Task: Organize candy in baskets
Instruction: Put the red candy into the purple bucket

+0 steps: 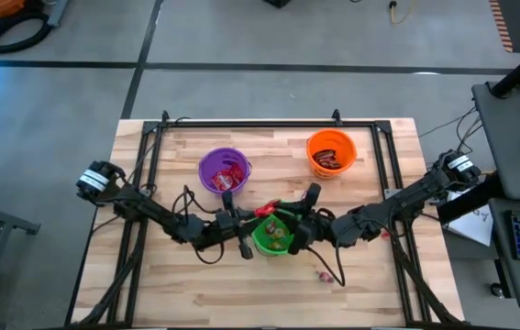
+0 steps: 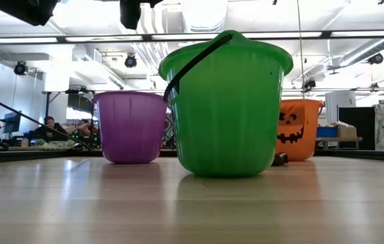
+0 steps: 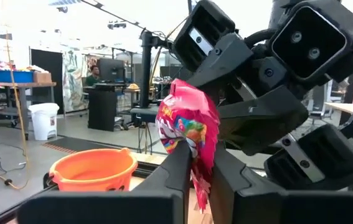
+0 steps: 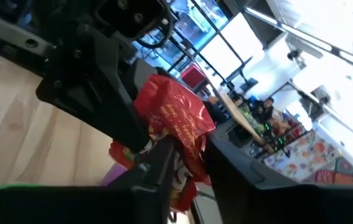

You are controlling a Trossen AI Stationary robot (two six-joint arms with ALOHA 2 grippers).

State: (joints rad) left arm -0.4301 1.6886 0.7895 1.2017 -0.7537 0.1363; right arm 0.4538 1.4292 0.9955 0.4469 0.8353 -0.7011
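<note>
A shiny red candy packet (image 1: 267,210) is held in the air just above the green bucket (image 1: 273,236), which stands at the table's middle. My left gripper (image 3: 200,155) comes at it from the left and my right gripper (image 4: 188,146) from the right, the left one shut on it and the right one opening to let it go. The purple bucket (image 1: 224,170) holds red packets. Dark brown bars lie in the orange bucket (image 1: 331,153). Small yellow pieces lie in the green bucket. In the low view the green bucket (image 2: 225,108) stands on its base in front; the grippers are above that picture. My left gripper pinches the red packet's lower end (image 3: 196,163) between its two fingers, coming level from the table's left. The packet is lifted clear and stands up above the fingers. My right gripper is opening, with the same packet's lower part (image 4: 185,144) still between its two fingers, coming from the table's right. The crumpled upper part (image 4: 173,109) sticks out past the fingertips, clear of the table.
Two loose sweets lie on the wood right of the green bucket: a pink one (image 1: 324,273) near the front and a red one (image 1: 385,233) under the right arm. A black frame (image 1: 260,123) runs along the table's far and side edges.
</note>
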